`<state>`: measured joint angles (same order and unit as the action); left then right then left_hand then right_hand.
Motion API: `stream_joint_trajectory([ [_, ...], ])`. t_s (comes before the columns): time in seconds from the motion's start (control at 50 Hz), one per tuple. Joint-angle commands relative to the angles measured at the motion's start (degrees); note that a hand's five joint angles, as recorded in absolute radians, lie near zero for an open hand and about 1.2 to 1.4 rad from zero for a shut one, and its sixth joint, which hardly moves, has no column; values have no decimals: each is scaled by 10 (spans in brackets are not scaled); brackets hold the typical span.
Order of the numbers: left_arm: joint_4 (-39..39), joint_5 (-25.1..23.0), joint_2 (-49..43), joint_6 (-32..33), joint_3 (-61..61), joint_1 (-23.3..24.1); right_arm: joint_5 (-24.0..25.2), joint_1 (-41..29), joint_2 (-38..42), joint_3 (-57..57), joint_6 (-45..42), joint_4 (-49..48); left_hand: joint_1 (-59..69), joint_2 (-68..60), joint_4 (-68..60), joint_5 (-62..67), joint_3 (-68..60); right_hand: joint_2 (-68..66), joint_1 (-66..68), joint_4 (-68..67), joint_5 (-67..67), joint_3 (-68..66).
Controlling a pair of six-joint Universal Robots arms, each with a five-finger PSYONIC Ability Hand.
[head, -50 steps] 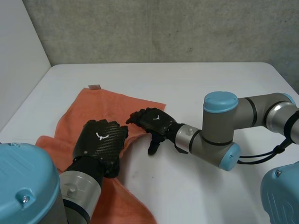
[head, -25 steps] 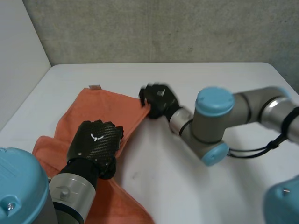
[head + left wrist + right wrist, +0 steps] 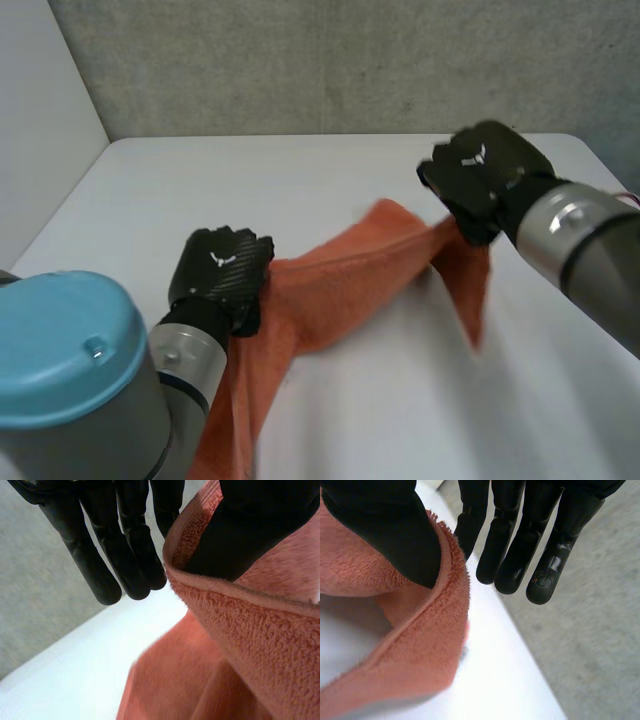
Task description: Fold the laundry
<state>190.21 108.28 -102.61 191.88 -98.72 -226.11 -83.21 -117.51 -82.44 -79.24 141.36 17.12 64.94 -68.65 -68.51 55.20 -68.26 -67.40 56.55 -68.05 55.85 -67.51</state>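
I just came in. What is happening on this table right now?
The robot is working on an orange towel on the white table. Its left hand pinches one edge up off the table, and its right hand pinches another edge, raised, so the towel stretches between them.

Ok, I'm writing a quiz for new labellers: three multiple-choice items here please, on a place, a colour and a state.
1. Where does the right hand grip the towel? A its flat middle B a raised edge C nowhere
2. Towel colour? A blue B orange C white
3. The towel is: A folded square B spread flat C strung between the right hand and the left hand
Key: 1 B, its thumb pinches the edge there; 2 B, orange in every view; 3 C, it spans hand to hand.
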Motion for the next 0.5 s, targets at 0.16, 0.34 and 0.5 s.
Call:
stream_joint_trajectory([
  [0.16, -2, -47, -126, 48, 68, -78, -12, -4, 191, 47, -77, 80, 151, -113, -115, 148, -117, -126, 235, -119, 142, -125],
  [0.34, 16, -139, -163, 168, 292, -116, -76, -5, 265, 317, 9, -90, 151, -113, -115, 148, -117, -126, 235, -119, 142, -125],
  [0.5, 228, -216, -89, 191, 382, -138, -71, 6, 125, 268, 89, -389, 151, -113, -115, 148, -117, -126, 235, -119, 142, -125],
])
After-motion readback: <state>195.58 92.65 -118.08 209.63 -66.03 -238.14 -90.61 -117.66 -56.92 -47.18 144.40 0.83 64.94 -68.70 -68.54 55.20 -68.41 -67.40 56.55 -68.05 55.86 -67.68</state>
